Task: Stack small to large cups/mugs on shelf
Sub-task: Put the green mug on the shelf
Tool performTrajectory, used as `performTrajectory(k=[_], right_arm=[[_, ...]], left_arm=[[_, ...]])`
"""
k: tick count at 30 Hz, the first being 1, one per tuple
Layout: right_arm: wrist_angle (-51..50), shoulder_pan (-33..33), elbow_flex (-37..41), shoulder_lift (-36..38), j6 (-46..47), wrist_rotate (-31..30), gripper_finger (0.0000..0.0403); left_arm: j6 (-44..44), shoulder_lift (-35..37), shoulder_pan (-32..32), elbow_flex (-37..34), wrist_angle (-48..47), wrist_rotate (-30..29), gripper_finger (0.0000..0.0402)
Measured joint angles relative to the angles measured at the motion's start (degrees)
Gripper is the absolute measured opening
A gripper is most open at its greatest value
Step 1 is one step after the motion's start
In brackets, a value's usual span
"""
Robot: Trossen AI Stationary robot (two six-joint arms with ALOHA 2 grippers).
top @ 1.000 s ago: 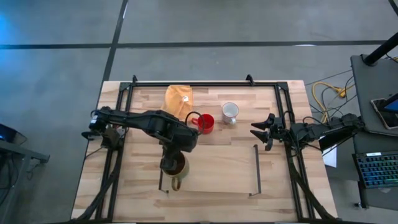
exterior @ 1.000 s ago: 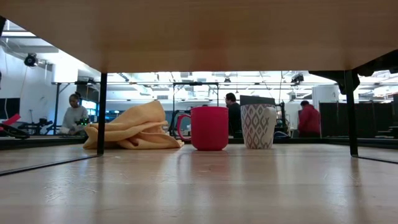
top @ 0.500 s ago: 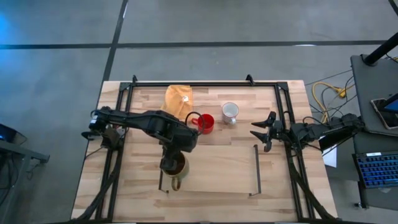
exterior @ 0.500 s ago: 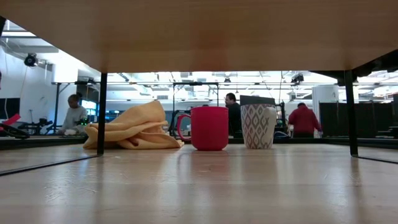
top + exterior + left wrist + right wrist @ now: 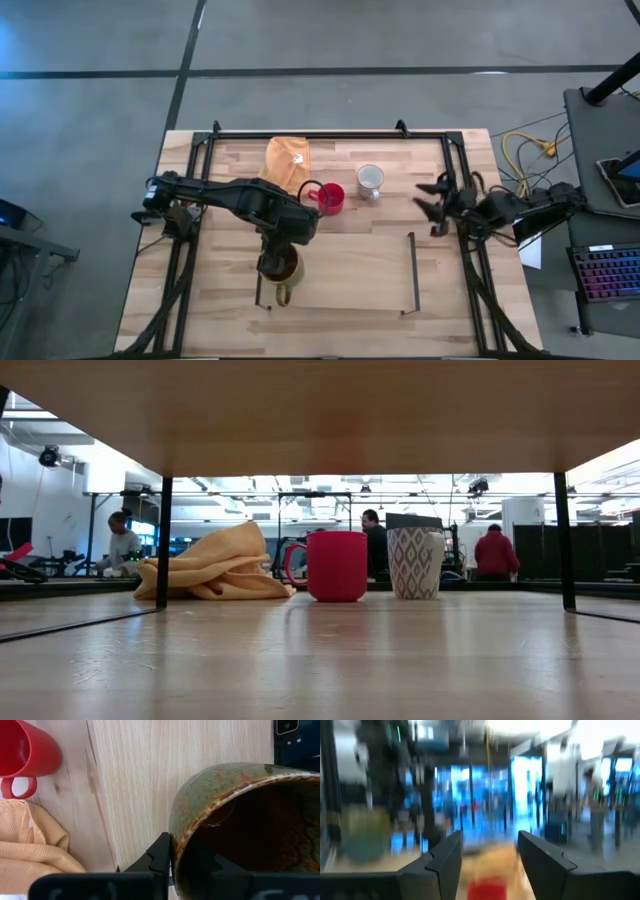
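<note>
The olive-brown mug point(image 5: 283, 268) stands upright over the left end of the light-wood shelf point(image 5: 350, 272), its handle point(image 5: 284, 295) toward the near edge. My left gripper point(image 5: 272, 260) is shut on it. The red mug point(image 5: 331, 198) and the white patterned mug point(image 5: 370, 180) stand on the tabletop beyond the shelf, bases down; the low view shows the red mug point(image 5: 336, 565) and the white mug point(image 5: 415, 563) under the shelf board point(image 5: 350, 410). My right gripper point(image 5: 432, 205) hovers open by the table's right side, touching nothing. My left gripper holds the olive-brown mug by its rim point(image 5: 176, 840), on the side away from the handle. One finger point(image 5: 161, 855) is outside the wall and the other is inside the dark hollow. It comes from above, pointing down. The mug is upright; whether its base rests on the shelf I cannot tell.
A crumpled yellow cloth point(image 5: 287, 160) lies on the tabletop left of the red mug, toward the far edge. Thin black rails point(image 5: 413, 260) close the shelf's short ends. A black frame runs round the table. People show in the room beyond.
My right gripper has drawn back a little toward the table's right edge and turned, staying open; its wrist view is blurred. The left arm and the mugs have kept still.
</note>
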State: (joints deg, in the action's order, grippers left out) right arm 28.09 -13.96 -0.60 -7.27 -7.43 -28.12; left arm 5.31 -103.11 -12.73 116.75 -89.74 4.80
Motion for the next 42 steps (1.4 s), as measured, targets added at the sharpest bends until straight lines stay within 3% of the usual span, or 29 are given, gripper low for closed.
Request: performTrajectory(k=[4,8,10,16,20,25,30,42], right_arm=[[7.58,0.06,-0.10,-0.35,1.59,2.15,0.0185],[4.45,-0.01,-5.40,-4.61,-4.51,18.95,0.0185],[2.36,-0.09,-11.15,-8.76,-7.59,23.08,0.0185],[-22.92,0.00,-31.47,-26.98,0.41,21.60,0.0185],[-28.95,0.00,-42.67,-38.18,11.33,21.57,0.0185],[-38.10,-0.02,-54.00,-48.16,12.65,21.65,0.0185],[-50.96,-0.17,-59.92,-57.84,22.28,23.18,0.0185],[-51.46,-1.42,-68.43,-68.84,22.44,23.63,0.0185]], left_arm=[[-0.07,-0.30,0.00,0.00,0.21,0.02,0.0019],[0.14,-0.40,0.02,0.00,0.31,0.02,0.0019],[0.16,-0.40,0.02,0.00,0.31,0.00,0.0019],[1.41,-0.51,0.02,0.00,0.55,-0.15,0.0021],[1.46,-0.88,0.02,0.00,0.82,-0.22,0.0023],[1.57,-1.01,0.02,0.02,1.10,-0.22,0.0024],[1.70,-1.12,0.02,-0.01,2.89,0.12,0.0025],[1.85,-1.16,0.00,-0.21,3.78,0.85,0.0026]])
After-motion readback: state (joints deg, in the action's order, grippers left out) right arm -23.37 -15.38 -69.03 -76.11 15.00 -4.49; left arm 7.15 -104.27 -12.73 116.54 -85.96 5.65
